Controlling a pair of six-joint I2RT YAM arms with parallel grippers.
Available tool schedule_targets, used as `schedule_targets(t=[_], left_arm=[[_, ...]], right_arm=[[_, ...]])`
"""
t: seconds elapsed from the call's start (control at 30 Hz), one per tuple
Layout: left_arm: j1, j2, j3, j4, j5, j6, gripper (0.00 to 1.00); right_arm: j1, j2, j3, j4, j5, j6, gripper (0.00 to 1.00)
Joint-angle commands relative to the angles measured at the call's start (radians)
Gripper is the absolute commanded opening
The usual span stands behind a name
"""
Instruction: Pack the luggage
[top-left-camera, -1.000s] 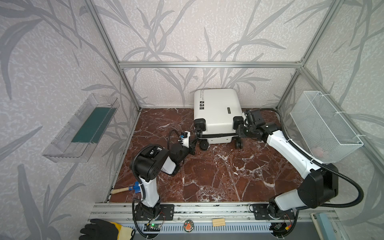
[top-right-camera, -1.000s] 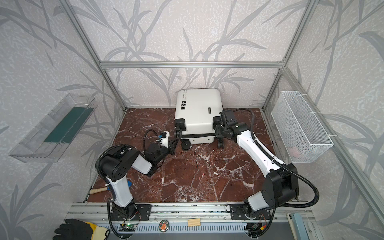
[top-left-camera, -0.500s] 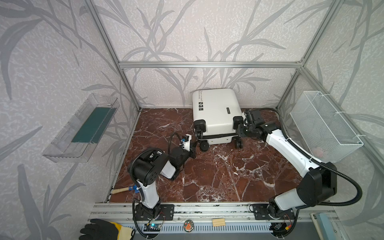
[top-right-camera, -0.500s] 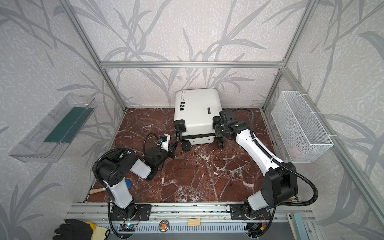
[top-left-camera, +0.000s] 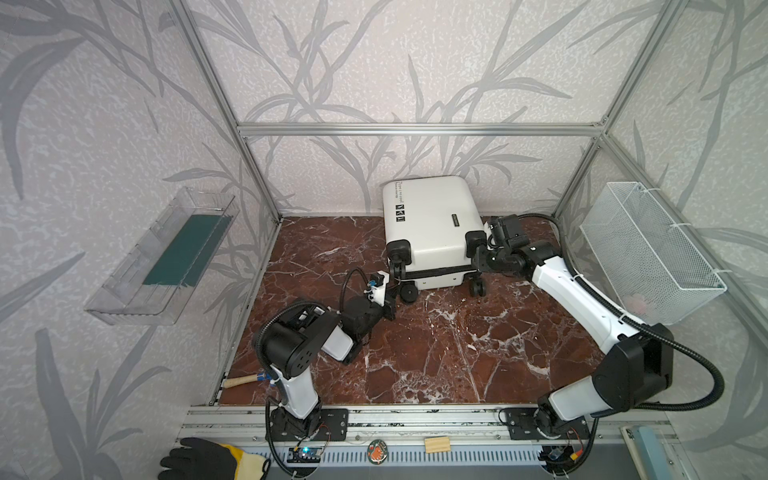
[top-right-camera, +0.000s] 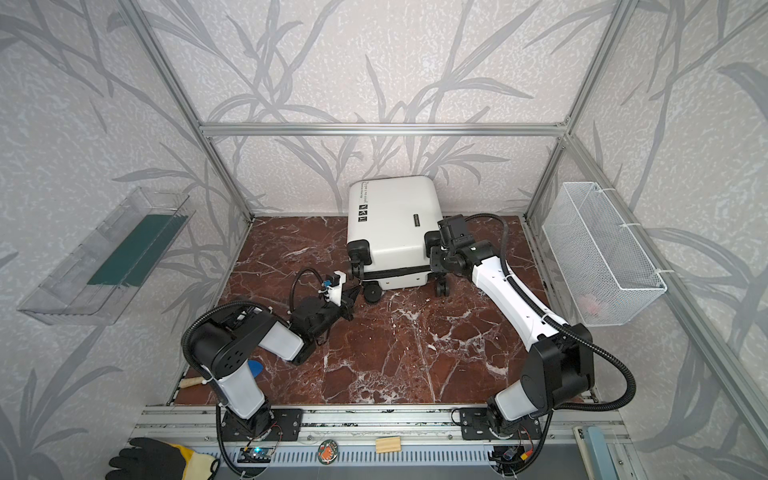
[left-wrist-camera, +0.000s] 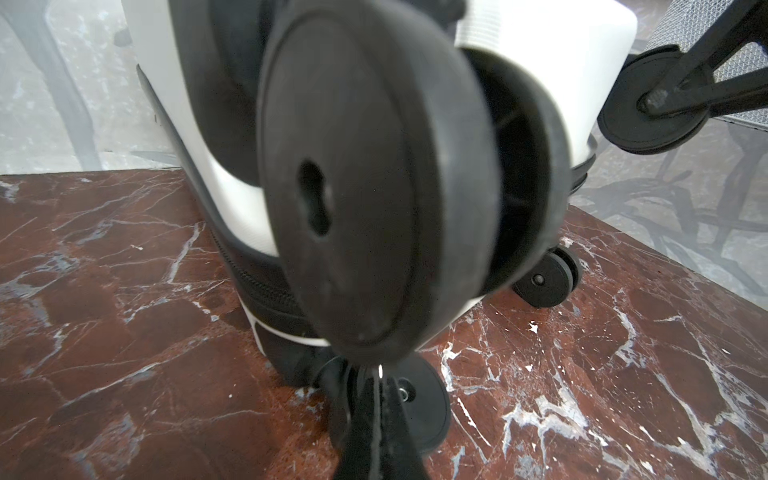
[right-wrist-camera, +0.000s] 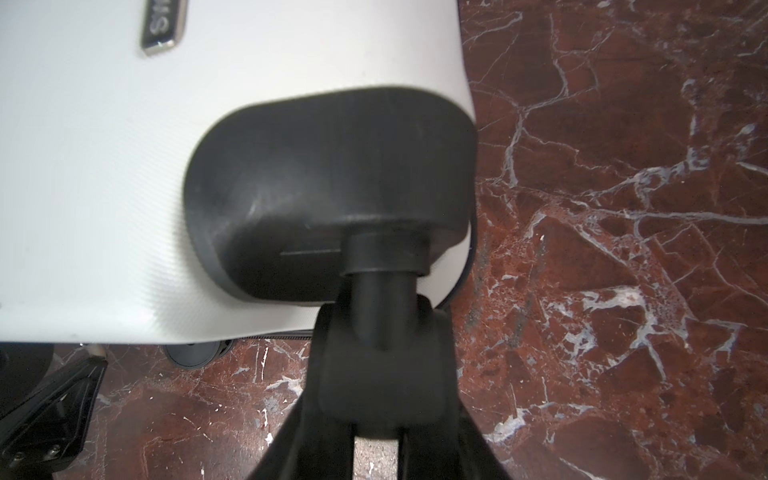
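Evidently the zipper is the business in hand. The luggage (top-left-camera: 428, 224), a small white hard-shell suitcase, lies closed on its broad side at the back edge of the marble floor (top-left-camera: 436, 353), a little right of the middle, with its casters towards the front edge.

The left gripper (top-left-camera: 394, 286) sits at the case's front left corner, level with the black zipper seam (top-left-camera: 436, 272). Its jaws are pressed fully together. In the left wrist view a small silvery tab shows at their tips, which I take for the zipper pull (left-wrist-camera: 380, 370), though it is too small to be sure.

The right gripper (top-left-camera: 478, 261) is at the front right corner, its jaws partway open and clamped around the upper caster (right-wrist-camera: 380, 316) below its black corner housing. That reads as a brace against the tug.

Whether the seam is being run open or shut cannot be told, since the halves lie together along the visible front. A pinkish thing lies in the wire basket (top-left-camera: 648, 249) on the right wall, so my guess is that opening comes first.

The next move calls for a steady pull of the tab along the seam, following the corner's curve, while the right claw holds the shell. A thin tab may slip from the pads, and the case may swivel on the marble.
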Motion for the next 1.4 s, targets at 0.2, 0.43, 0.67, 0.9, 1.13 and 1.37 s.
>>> schedule_targets(t=[0.2,0.43,0.67,0.9,1.13,1.37], left_arm=[[-0.113,-0.012,0.056,0.010,0.050,0.079,0.00],[-0.197,0.012,0.121,-0.027,0.000,0.147,0.00],[-0.263,0.062,0.195,-0.061,-0.004,0.174,0.00],[-0.328,0.128,0.293,-0.088,-0.007,0.172,0.00],[-0.380,0.220,0.448,-0.145,0.000,0.166,0.00],[-0.410,0.326,0.627,-0.192,-0.007,0.138,0.00]], right_arm=[[0.016,0.017,0.032,0.093,-0.015,0.021,0.00],[0.024,0.019,0.027,0.091,-0.015,0.024,0.00],[0.033,0.017,0.026,0.088,-0.015,0.023,0.00],[0.040,0.016,0.020,0.091,-0.017,0.026,0.00],[0.045,0.010,0.010,0.097,-0.019,0.029,0.00],[0.050,0.005,-0.004,0.106,-0.020,0.036,0.00]])
